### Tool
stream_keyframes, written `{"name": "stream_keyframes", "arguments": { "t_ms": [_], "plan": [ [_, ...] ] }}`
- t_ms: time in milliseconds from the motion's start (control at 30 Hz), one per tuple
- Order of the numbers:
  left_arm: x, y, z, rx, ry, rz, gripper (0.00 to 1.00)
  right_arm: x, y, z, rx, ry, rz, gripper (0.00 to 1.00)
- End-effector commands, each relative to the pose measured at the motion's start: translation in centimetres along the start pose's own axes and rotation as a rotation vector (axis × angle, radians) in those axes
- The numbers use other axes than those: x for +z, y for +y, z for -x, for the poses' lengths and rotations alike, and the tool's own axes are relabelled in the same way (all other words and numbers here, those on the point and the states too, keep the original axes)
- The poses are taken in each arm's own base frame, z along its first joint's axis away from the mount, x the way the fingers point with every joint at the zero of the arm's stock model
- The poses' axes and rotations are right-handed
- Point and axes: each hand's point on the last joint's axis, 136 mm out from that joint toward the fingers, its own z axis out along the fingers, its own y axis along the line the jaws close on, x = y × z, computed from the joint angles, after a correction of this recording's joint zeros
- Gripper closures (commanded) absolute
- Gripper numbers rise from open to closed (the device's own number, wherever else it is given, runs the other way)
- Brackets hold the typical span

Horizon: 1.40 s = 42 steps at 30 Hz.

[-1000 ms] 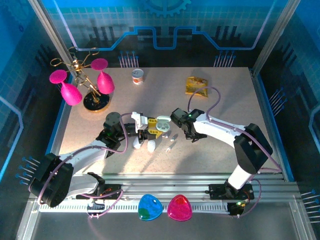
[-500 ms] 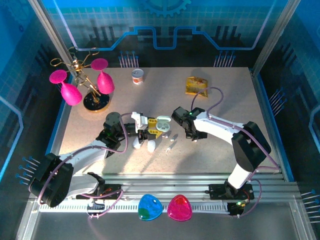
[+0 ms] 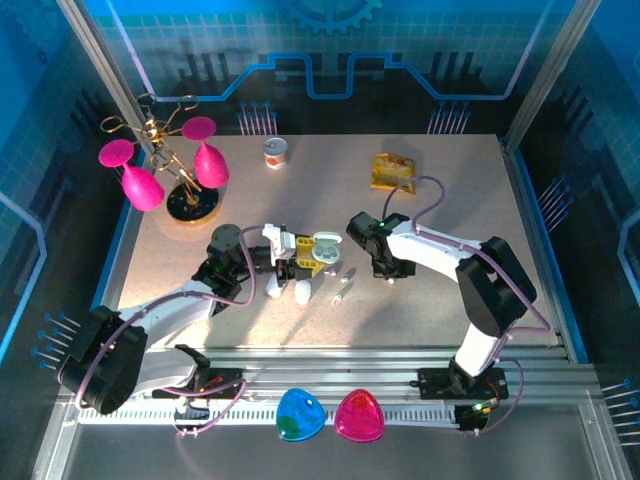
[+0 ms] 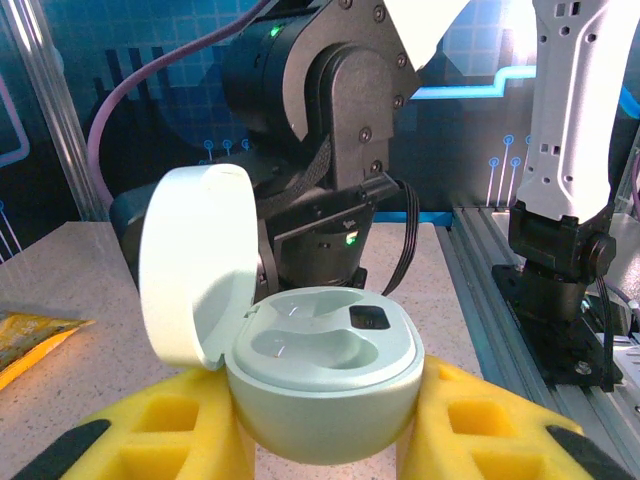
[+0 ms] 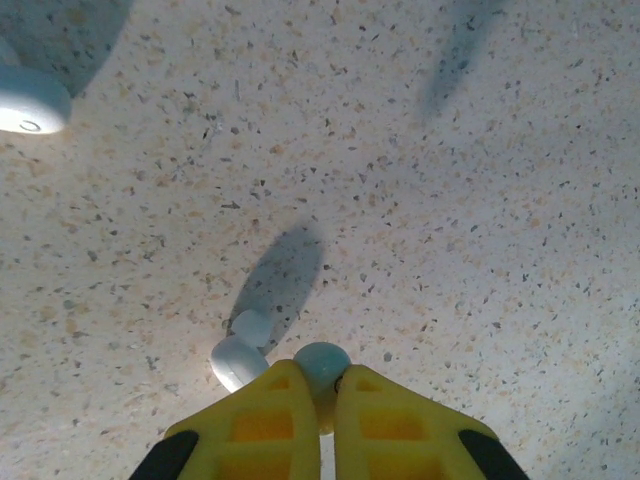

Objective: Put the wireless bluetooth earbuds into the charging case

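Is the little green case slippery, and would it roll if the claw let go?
Probably slippery: the case looks smooth and glossy, pinched by the left claw. Its rounded bottom might rock or roll on the table. The open lid would likely tip it toward that side.

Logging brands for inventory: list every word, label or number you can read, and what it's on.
Nothing can be read.
Label on the small can: too small to read.
Print on the yellow packet: too blurred to read.
On the charging case: no lettering visible.
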Motion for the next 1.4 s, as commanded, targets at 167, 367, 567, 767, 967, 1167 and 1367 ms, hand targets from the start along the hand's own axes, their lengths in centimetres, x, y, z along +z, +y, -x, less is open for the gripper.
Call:
{"name": "stream_keyframes", "arguments": {
  "t_ms": [167,367,567,767,967,1167,1367],
  "plan": [
    [0.0,0.1,0.2,0.027,-0.016,-0.005,0.8,2.5,-0.6,-1.9,-0.039,0.072,-0.048,0.97],
    [0.0,0.2,0.2,0.024,-0.016,-0.007,0.8,3.0,-0.1,-2.5,-0.044,0.093,-0.025,0.95],
    [0.0,0.2,0.3,0.021,-0.017,-0.008,0.8,3.1,0.6,-2.6,-0.04,0.102,0.014,0.9],
    [0.0,0.1,0.2,0.019,-0.015,-0.009,0.8,2.8,0.8,-2.5,-0.033,0.095,0.033,0.85],
    [0.0,0.2,0.3,0.025,-0.016,-0.011,0.81,2.9,0.8,-2.5,-0.029,0.098,0.038,0.84],
    [0.0,0.2,0.2,0.025,-0.016,-0.01,0.8,3.0,0.9,-2.3,-0.026,0.099,0.046,0.89],
    [0.1,0.3,0.1,0.025,-0.014,-0.008,0.8,2.2,0.4,-2.0,-0.019,0.078,0.044,0.94]
  ]
}}
